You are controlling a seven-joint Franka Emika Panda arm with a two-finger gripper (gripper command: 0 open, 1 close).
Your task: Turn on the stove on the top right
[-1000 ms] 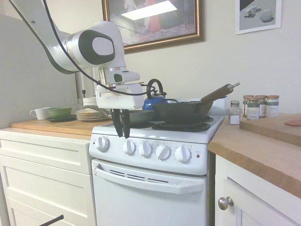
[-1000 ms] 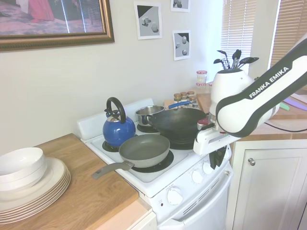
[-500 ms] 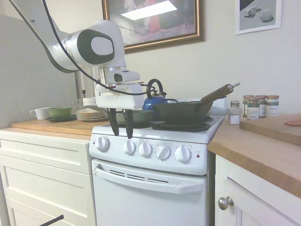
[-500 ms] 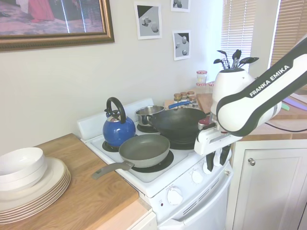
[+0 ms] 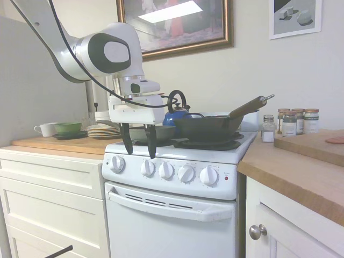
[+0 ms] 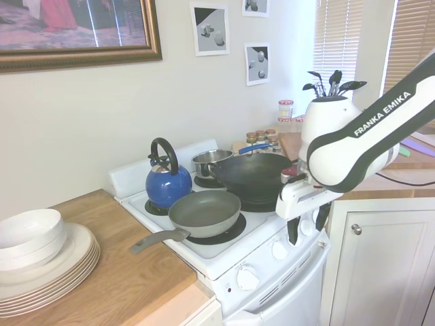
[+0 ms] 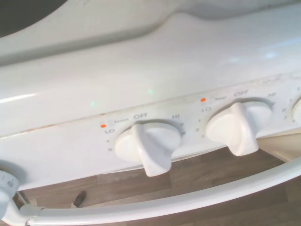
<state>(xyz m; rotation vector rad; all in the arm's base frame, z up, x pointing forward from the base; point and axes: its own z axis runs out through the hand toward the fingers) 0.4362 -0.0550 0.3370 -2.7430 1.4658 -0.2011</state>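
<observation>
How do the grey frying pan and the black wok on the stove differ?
The frying pan is grey, shallow and sits on a front burner; the wok is black, deeper and sits on the other front burner. The pan's handle lies low, the wok's wooden handle angles upward. Both rest on the stove.

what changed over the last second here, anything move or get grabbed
The gripper opened: its fingers, close together a second ago, now stand well apart above the stove knobs. It holds nothing and touches no knob. The knobs, blue kettle, grey pan and black wok stayed put.
</observation>
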